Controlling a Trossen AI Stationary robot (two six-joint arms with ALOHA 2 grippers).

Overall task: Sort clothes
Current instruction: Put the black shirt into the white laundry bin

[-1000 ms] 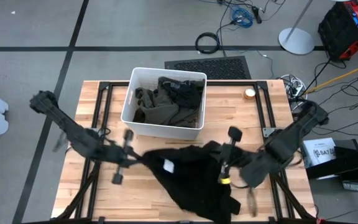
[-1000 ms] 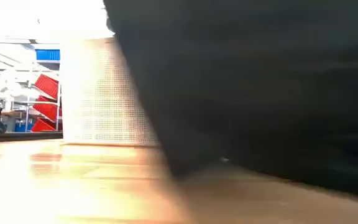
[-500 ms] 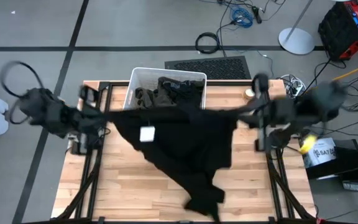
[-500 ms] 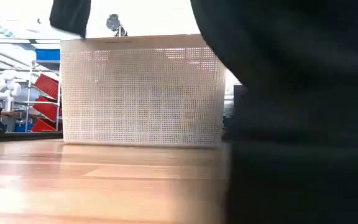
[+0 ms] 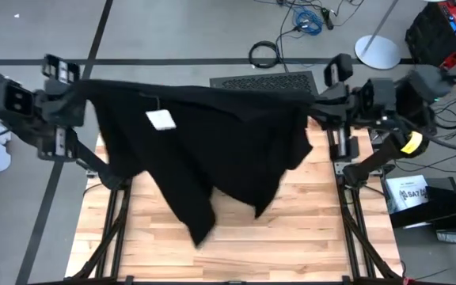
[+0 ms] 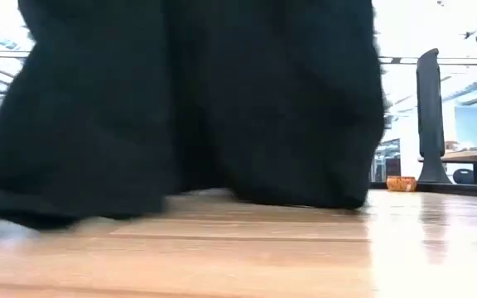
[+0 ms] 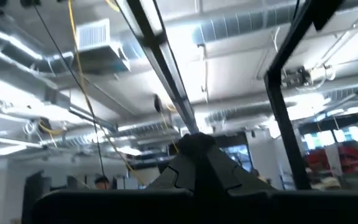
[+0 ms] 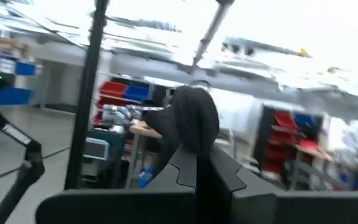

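whereas half a second ago it sagged lower, the black soft fabric garment (image 5: pixel 212 150) now hangs stretched, left pincer (image 5: pixel 76 89) and right pincer (image 5: pixel 317 100) each clamped on an edge, ready for sorting.

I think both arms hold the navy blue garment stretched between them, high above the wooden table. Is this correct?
Not quite: the garment is black, not navy blue, as the high view shows. The rest holds: the left gripper and the right gripper each have jaws closed on an edge, and it hangs stretched between them above the wooden table.
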